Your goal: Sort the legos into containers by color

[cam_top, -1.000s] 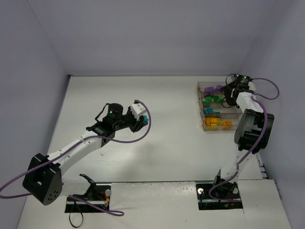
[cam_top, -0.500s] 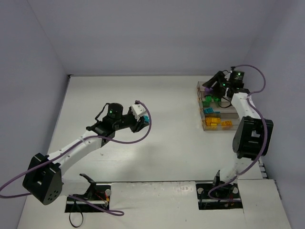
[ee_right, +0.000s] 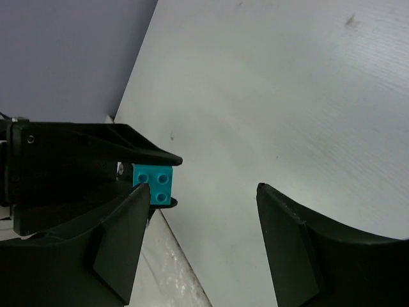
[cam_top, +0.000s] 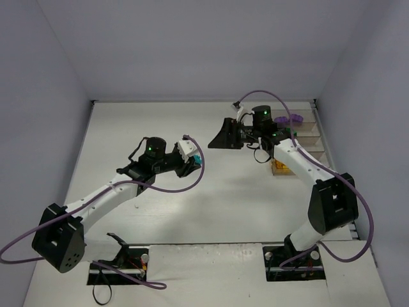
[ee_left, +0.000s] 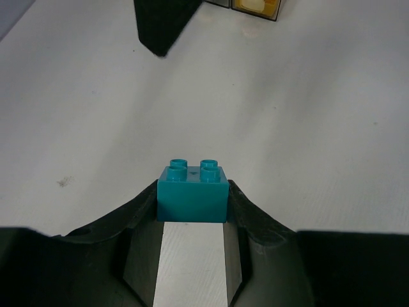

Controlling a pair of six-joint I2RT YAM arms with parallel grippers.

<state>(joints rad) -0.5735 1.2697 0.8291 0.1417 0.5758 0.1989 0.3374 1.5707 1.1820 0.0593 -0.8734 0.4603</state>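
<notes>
My left gripper (cam_top: pixel 193 160) is shut on a teal lego (cam_top: pixel 197 158) and holds it above the table's middle; in the left wrist view the lego (ee_left: pixel 192 192) sits between the fingertips, studs up. My right gripper (cam_top: pixel 217 135) is open and empty, pointing left, a short way right of and beyond the teal lego. In the right wrist view the lego (ee_right: pixel 154 184) shows just past my left finger (ee_right: pixel 121 236). The containers (cam_top: pixel 313 137) stand at the far right, partly hidden by my right arm; purple legos (cam_top: pixel 289 119) and orange legos (cam_top: pixel 280 167) show in them.
One dark finger of the right gripper (ee_left: pixel 163 25) hangs at the top of the left wrist view, with a bin corner holding an orange lego (ee_left: pixel 252 5) behind it. Purple cables loop off both arms. Grey walls close the table at the back and sides.
My right arm has swung from over the containers leftward to the table's middle, its open gripper now facing the left gripper. The left gripper has barely moved and still holds the teal lego.
</notes>
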